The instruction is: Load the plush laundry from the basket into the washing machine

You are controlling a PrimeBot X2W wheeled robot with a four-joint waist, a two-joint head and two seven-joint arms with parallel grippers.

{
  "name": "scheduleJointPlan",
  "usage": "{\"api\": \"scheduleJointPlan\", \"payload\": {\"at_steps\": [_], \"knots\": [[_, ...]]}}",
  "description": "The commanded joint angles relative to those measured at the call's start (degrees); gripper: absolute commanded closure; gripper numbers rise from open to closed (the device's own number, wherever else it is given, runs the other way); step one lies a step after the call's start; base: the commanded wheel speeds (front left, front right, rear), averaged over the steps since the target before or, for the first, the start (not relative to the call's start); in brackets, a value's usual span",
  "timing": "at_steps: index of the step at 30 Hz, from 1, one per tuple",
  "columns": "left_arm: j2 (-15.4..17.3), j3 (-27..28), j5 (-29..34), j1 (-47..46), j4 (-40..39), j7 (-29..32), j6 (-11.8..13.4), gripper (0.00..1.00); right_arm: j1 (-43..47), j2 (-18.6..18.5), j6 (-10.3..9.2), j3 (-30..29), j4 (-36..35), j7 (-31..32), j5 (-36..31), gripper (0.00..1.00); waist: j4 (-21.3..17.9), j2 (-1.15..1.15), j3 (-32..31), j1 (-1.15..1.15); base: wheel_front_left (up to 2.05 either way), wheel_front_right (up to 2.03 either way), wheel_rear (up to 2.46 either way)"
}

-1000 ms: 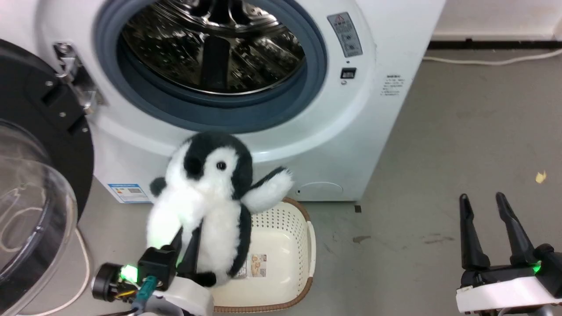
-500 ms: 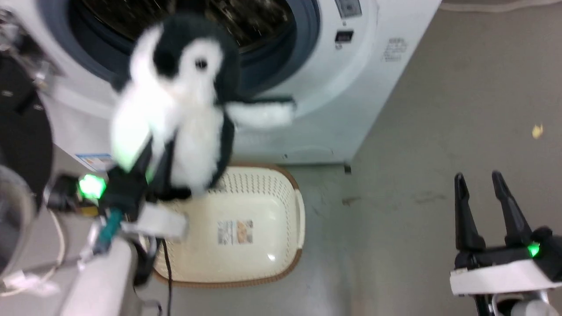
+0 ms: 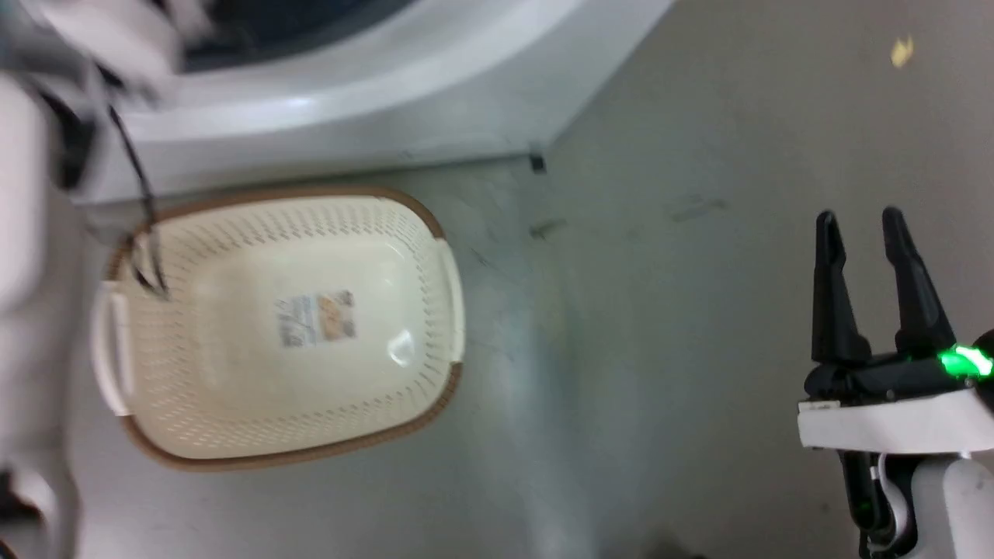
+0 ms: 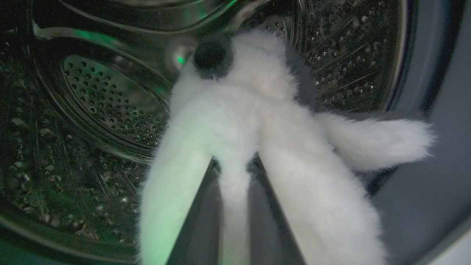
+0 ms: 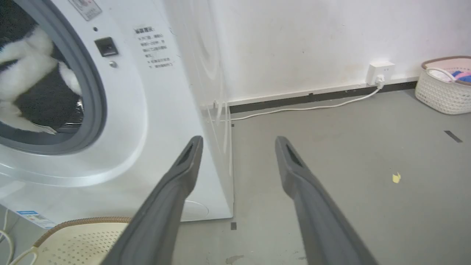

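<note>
My left pincer is clamped on the plush laundry, with a strip of white fur pinched between my two dark fingers. I hold it inside the washing machine's perforated steel drum, its black-and-white head pointing deeper in. From my right wrist, the white fur and black patches show through the grey door ring of the washing machine. My right pincer has its fingers spread well apart with nothing between them. It hangs over the grey floor, off to the right of the washing machine. The basket sits on the floor just in front of the washing machine, with the paper label on its bottom showing
</note>
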Motion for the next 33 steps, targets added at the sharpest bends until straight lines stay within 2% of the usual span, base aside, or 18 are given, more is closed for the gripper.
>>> {"api": "scheduleJointPlan", "payload": {"at_steps": [1,8,9,13,19,20,21,22,27,33], "knots": [[1.51,-0.04,0.71,-6.12,2.16,1.45,-0.3,1.0,-1.43,-0.01,-0.04,0.28,-0.53,-0.25,1.36,0.0,-4.75,0.0,6.38,-0.02,0.0,0.0,0.0],[5.71,-2.15,3.14,-23.79,14.43,5.92,-1.29,1.0,-2.98,-0.01,-0.04,3.03,-0.22,-0.25,4.74,0.0,-8.24,0.0,11.42,-0.02,0.0,0.0,0.0],[7.3,-3.15,4.49,-29.96,21.52,8.19,-1.4,1.0,-3.74,-0.01,-0.04,3.95,-0.12,-0.25,5.96,0.0,-9.74,0.0,13.02,-0.02,0.0,0.0,0.0],[7.77,-4.72,5.11,-32.97,26.62,8.37,-1.58,1.0,-4.27,-0.01,-0.04,4.11,-0.12,-0.25,6.45,0.0,-10.28,0.0,13.84,-0.02,0.0,0.0,0.0],[6.65,-6.66,4.72,-34.26,31.8,6.23,-1.76,1.0,-4.78,-0.01,-0.04,3.67,0.18,-0.25,6.28,0.0,-9.63,0.0,13.69,-0.02,0.0,0.0,0.0],[6.43,-6.95,4.66,-34.31,32.43,5.62,-1.77,0.91,-4.82,-0.01,-0.04,3.55,0.19,-0.25,6.17,0.0,-9.42,0.0,13.49,-0.02,0.0,0.0,0.0],[6.43,-6.95,4.66,-34.31,32.43,5.62,-1.77,0.91,-4.82,-0.01,-0.04,3.55,0.19,-0.25,6.17,0.0,-9.42,0.0,13.49,-0.02,0.0,0.0,0.0],[5.94,-7.39,4.45,-34.19,33.68,4.32,-1.79,0.0,-4.84,-0.01,-0.04,3.16,0.12,-0.25,5.83,0.0,-8.85,0.0,12.8,-0.02,0.0,0.0,0.0],[4.43,-7.56,3.29,-33.21,35.84,0.73,-1.67,0.0,-4.75,-0.01,-0.04,1.83,-0.1,-0.25,4.69,0.0,-6.99,0.0,10.63,-0.02,0.0,0.0,0.0],[1.15,-6.19,-0.29,-27.83,39.26,-6.39,-0.89,0.0,-3.52,-0.01,-0.04,-1.03,-0.49,-0.25,1.29,0.0,-2.55,0.0,4.1,-0.02,0.0,0.0,0.0]]}}
